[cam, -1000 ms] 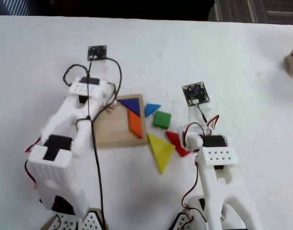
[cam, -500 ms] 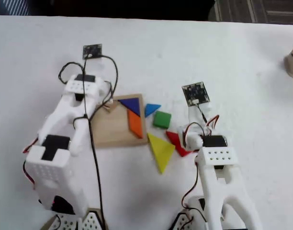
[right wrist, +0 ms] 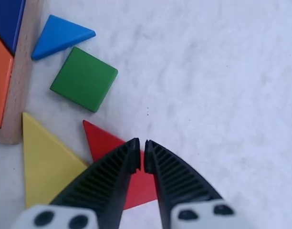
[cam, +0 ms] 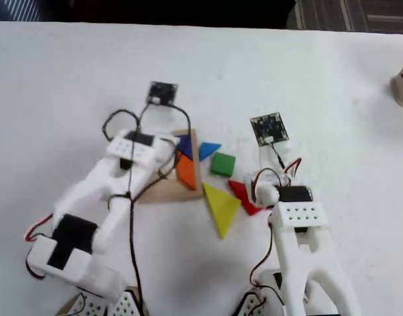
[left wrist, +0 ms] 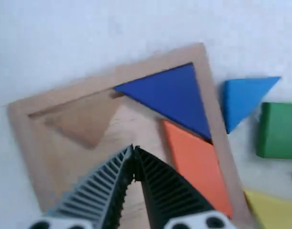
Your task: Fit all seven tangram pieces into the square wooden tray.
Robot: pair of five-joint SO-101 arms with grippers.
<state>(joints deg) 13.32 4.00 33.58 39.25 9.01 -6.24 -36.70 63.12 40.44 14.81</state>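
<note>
Hovering left claw (left wrist: pixel 134 149), pinched narrow and empty, over tray (left wrist: pixel 112 80) carrying blue triangle (left wrist: pixel 172 98) and orange piece (left wrist: pixel 196 164) at its 3 o'clock. Poising right claw (right wrist: pixel 141 145), narrow, above red triangle (right wrist: pixel 102 139) at tray's 4 o'clock.

Left arm (cam: pixel 116 178) covers much of the wooden tray (cam: pixel 166 193); right arm (cam: pixel 297 218) overlaps the red triangle (cam: pixel 240 191)

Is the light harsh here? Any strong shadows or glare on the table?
High view: even light on the white table, only faint shadows, no glare. Left wrist view: a tan triangle piece on the floor of the wooden tray. Right wrist view: the green square throws barely an edge shadow.
</note>
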